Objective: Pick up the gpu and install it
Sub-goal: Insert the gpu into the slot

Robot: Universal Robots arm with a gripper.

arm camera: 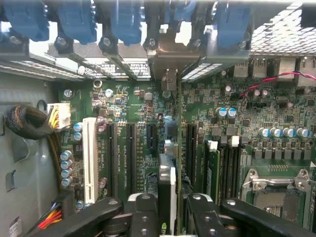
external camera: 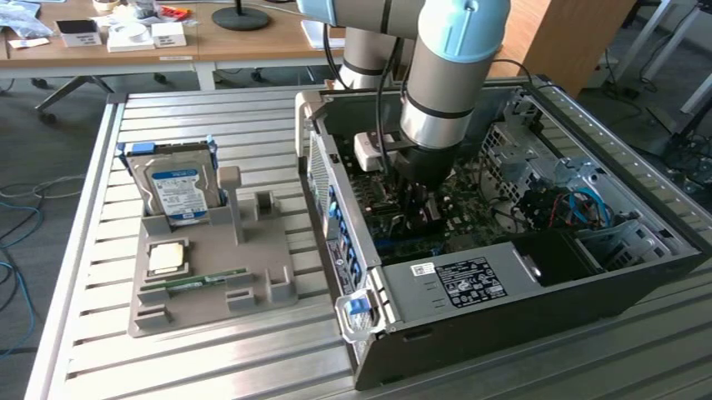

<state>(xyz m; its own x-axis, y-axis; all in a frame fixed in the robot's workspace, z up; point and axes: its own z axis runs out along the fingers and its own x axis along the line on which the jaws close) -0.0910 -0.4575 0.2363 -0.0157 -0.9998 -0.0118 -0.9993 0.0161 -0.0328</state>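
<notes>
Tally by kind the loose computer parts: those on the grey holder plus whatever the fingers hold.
hard drive: 1
CPU chip: 1
RAM strip: 1
gpu, held between the fingers: 1
Total: 4

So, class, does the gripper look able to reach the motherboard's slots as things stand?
Probably yes. The case lies open-sided, the gripper hangs inside it over the motherboard, holding the gpu, and nothing shows between it and the slots.

Ribbed bare-metal table, matt grey plastic tray, glossy green motherboard.
</notes>
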